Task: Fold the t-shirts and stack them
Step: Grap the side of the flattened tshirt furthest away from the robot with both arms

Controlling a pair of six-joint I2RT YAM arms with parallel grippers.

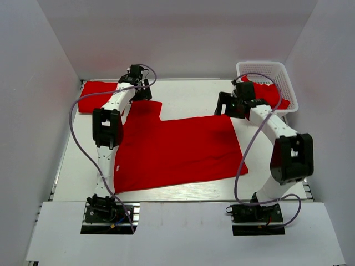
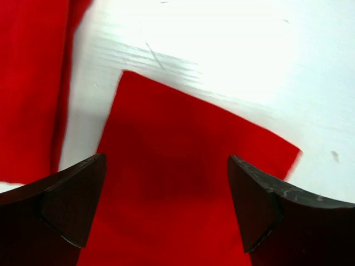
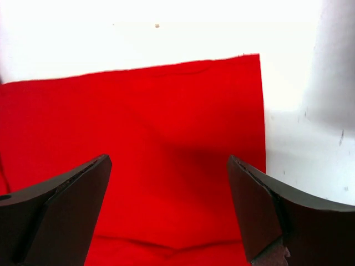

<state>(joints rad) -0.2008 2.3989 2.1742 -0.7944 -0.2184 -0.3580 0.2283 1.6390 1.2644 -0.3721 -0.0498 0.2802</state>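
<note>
A red t-shirt [image 1: 177, 149] lies spread flat in the middle of the white table, one sleeve pointing to the far left. My left gripper [image 1: 142, 92] hangs open over that sleeve [image 2: 183, 166], with nothing between its fingers. My right gripper [image 1: 228, 105] hangs open over the shirt's far right corner [image 3: 166, 133], also empty. A folded red t-shirt [image 1: 99, 95] lies at the far left of the table and shows at the left edge of the left wrist view [image 2: 30, 83]. More red cloth [image 1: 273, 93] lies in the basket.
A white plastic lattice basket [image 1: 266, 70] stands at the far right corner of the table. White walls close in the table on the left, right and far sides. A white board covers the near edge by the arm bases.
</note>
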